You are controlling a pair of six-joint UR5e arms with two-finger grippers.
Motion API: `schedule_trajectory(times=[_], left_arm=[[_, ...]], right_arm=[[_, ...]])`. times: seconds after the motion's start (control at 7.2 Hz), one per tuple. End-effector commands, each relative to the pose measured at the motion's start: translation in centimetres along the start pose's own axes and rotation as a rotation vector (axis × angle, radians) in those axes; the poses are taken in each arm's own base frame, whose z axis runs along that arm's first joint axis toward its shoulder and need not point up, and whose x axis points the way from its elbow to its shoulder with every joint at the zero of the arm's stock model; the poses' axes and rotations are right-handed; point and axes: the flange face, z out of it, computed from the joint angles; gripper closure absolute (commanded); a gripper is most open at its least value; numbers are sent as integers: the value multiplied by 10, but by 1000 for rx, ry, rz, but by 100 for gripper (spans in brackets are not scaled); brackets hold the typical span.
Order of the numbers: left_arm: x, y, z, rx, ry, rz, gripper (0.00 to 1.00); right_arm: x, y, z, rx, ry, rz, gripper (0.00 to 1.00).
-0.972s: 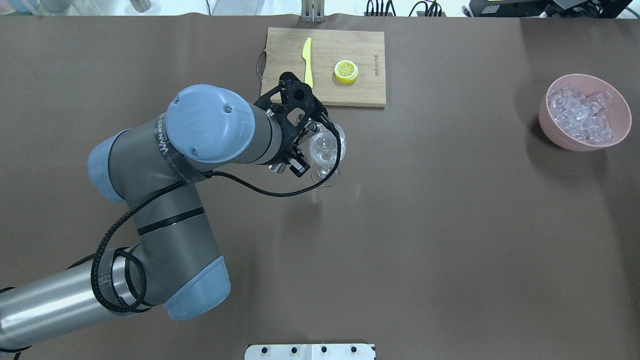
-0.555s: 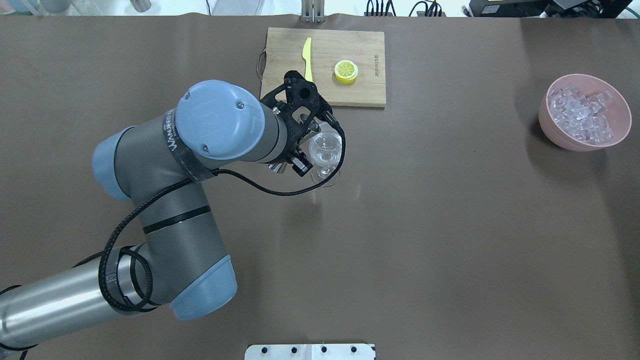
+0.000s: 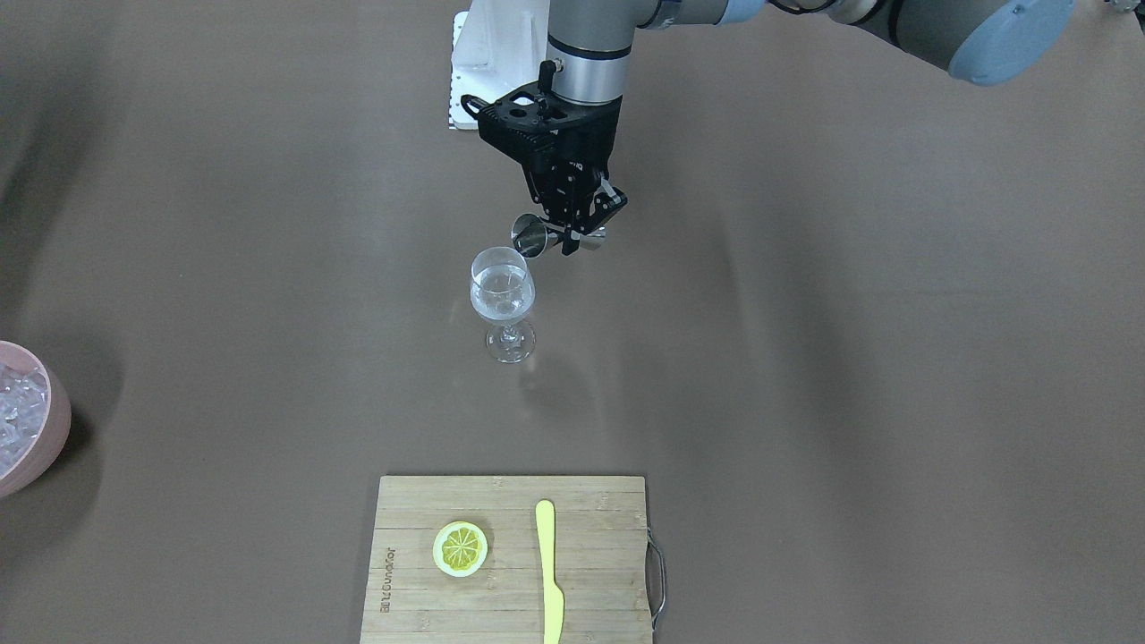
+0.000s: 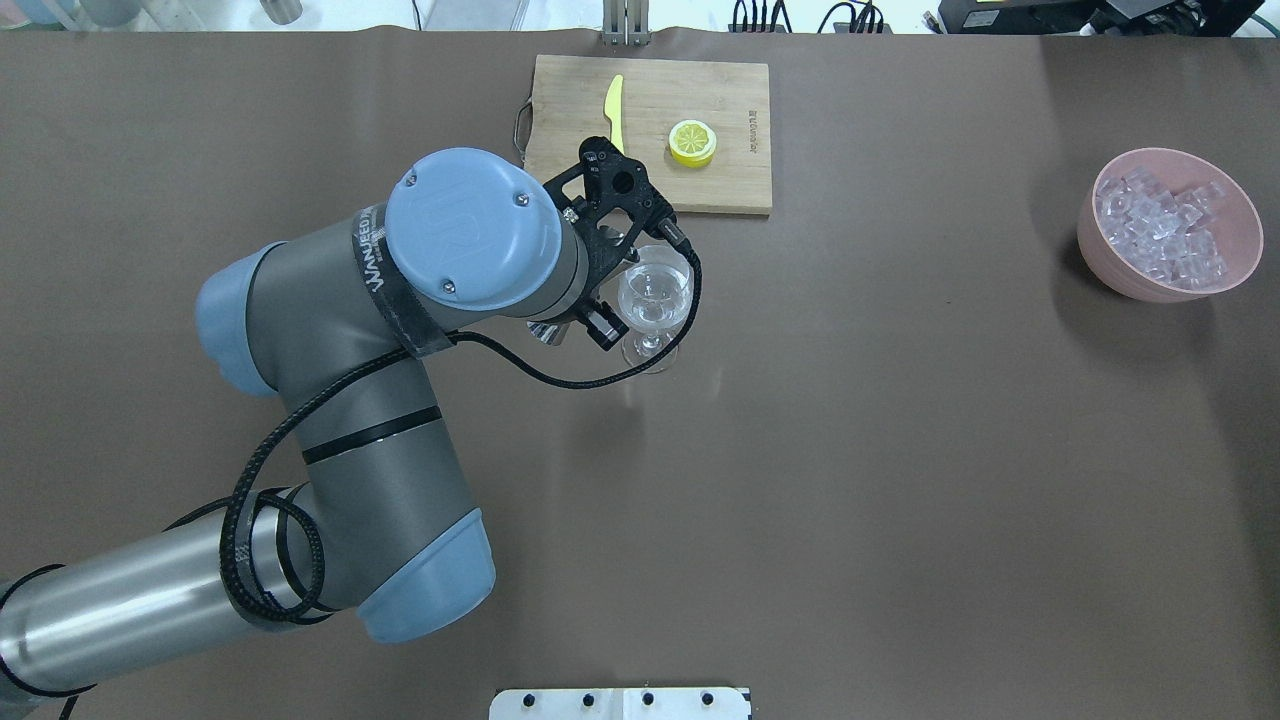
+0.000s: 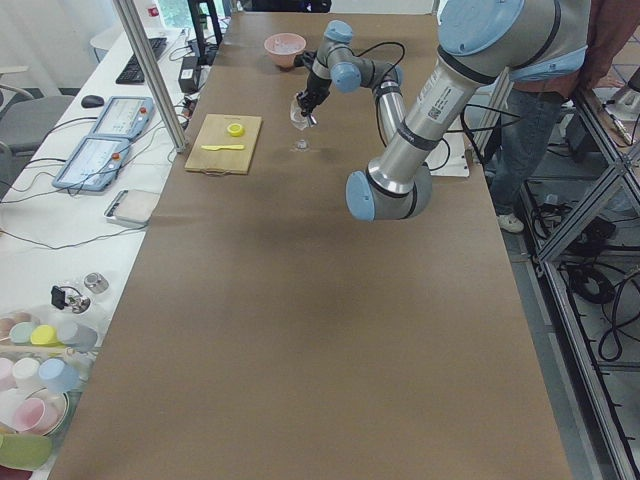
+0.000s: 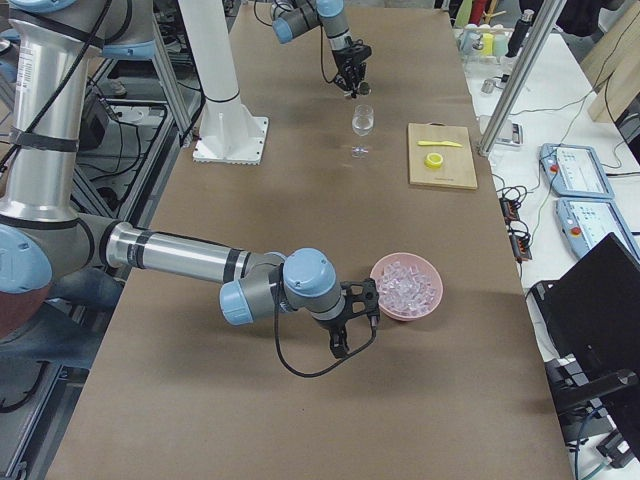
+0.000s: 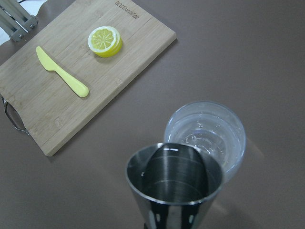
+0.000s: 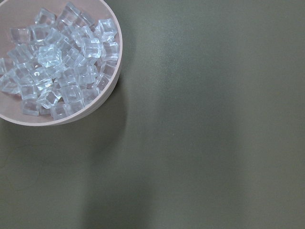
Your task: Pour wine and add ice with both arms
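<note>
Steel jigger point(image 3: 537, 237), clamped on its side in the left gripper point(image 3: 572, 233) at upper centre, points its mouth at the stemmed glass point(image 3: 502, 273) of wine point(image 3: 501, 307) just lower-left of it, while ice point(image 4: 1160, 230) waits in the pink bowl point(image 4: 1105, 270) at far right overhead, beside the right gripper point(image 6: 345, 335), which is empty, though how far open it is I cannot tell.

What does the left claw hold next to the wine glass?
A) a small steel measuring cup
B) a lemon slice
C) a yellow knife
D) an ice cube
A: the left claw is shut on the steel measuring cup, which lies on its side, its mouth towards the glass.
</note>
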Motion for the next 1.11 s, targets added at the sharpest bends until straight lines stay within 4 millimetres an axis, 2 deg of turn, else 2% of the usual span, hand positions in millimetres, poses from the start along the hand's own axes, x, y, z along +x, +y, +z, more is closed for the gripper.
schedule_trajectory(times=[0.0, 0.42, 0.69, 0.97], left_arm=[[4, -12, -8, -49, -46, -1, 100], [12, -22, 10, -75, -77, 6, 100], [16, -20, 13, -84, -77, 9, 100], [19, -28, 6, -119, -108, 11, 100]], right_arm=[[1, 1, 0, -2, 0, 2, 0], [2, 1, 1, -2, 6, 3, 0], [3, 2, 1, -3, 11, 4, 0], [4, 2, 3, -5, 11, 6, 0]])
